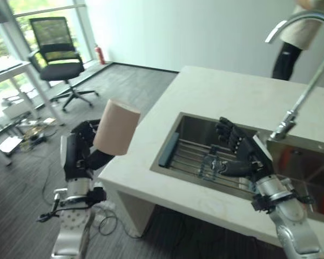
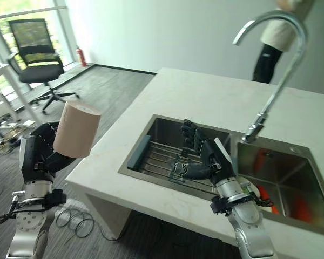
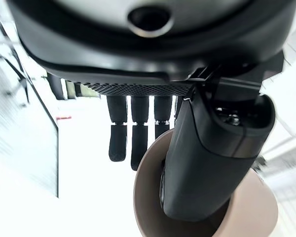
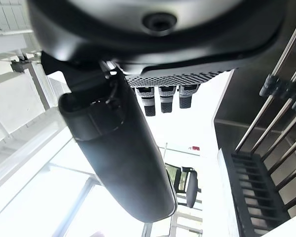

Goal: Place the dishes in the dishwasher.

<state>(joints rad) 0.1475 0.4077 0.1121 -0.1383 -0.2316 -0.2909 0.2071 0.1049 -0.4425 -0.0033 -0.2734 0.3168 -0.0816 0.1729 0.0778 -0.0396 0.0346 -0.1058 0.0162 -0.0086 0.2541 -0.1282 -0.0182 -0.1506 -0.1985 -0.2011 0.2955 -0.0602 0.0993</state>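
My left hand (image 1: 77, 151) holds a tall pinkish-beige cup (image 1: 116, 127) in the air, just off the counter's left corner and tilted. In the left wrist view the thumb (image 3: 212, 148) reaches inside the cup (image 3: 251, 207) while the fingers press its outer wall. My right hand (image 2: 206, 155) hovers open over the left sink basin (image 2: 156, 129), fingers straight and holding nothing; its thumb (image 4: 118, 158) sticks out above the wire rack (image 4: 271, 123). A small clear thing (image 1: 207, 165) sits on the rack (image 1: 186, 154) by that thumb; I cannot tell what it is.
A curved faucet (image 1: 297, 102) stands between the two basins. The right basin (image 2: 275, 178) holds orange and red items. The pale counter (image 1: 227, 94) stretches back to a person (image 1: 294, 43) standing behind it. An office chair (image 1: 56, 59) is on the floor far left.
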